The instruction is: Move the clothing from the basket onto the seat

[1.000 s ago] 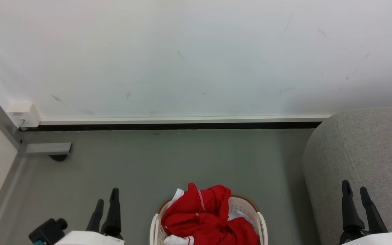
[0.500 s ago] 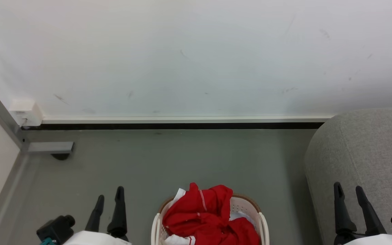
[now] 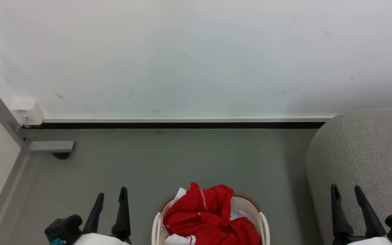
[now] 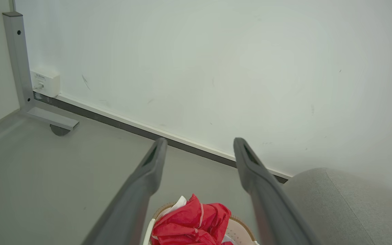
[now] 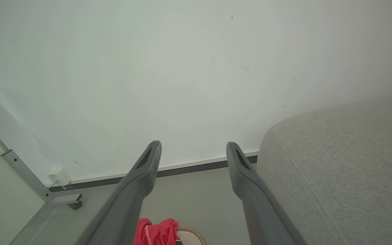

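Observation:
Bright red clothing [image 3: 204, 217] with white trim is heaped in a white perforated basket [image 3: 262, 223] with a brown rim, on the floor at the bottom centre of the head view. The heap also appears in the left wrist view as clothing [image 4: 191, 224] in the basket [image 4: 238, 231], and in the right wrist view as clothing [image 5: 155, 233]. The grey woven seat [image 3: 369, 153] stands at the right, also seat [image 4: 339, 207] and seat [image 5: 345, 163]. My left gripper [image 3: 111, 195] is open, left of the basket. My right gripper [image 3: 345, 191] is open in front of the seat. Both hold nothing.
A white wall [image 3: 196, 58] with a dark baseboard [image 3: 182, 125] runs across the back. A grey metal post and foot [image 3: 48, 146] and a white socket box [image 3: 26, 110] stand at the back left. Grey floor [image 3: 182, 163] lies between the wall and the basket.
The left gripper has shifted right toward the basket and the right gripper slightly left. The whole view has drifted a little. The clothing lies as before.

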